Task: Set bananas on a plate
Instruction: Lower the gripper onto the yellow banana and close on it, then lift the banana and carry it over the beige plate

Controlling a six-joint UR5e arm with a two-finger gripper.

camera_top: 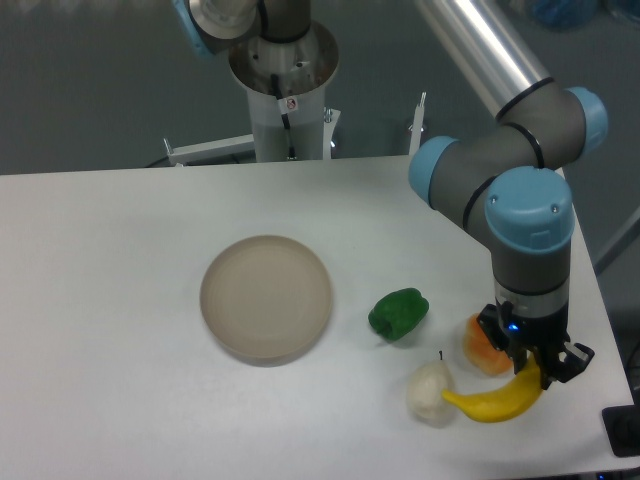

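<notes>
From the fixed camera, the curved, smooth, bright yellow banana [492, 402] hangs from the gripper above the white desk [110, 300] near its front right corner, well apart from the round, shallow, beige-tan plate [266, 297], which sits bare toward the middle. The black two-finger gripper [543, 372] holds the banana up by its upper right end, its fingers on either side of that end. A whitish pear [430, 391] appears just beside the banana's left tip, an orange lumpy fruit [482, 345] sits close behind it, and a green pepper [398, 312] lies between this cluster and the plate.

The banana looks light and fairly firm, with a smooth, slightly slippery skin that would bruise under hard squeezing. Held at one end it would likely droop or swivel; a moderate grip across the thicker middle seems steadier.
</notes>
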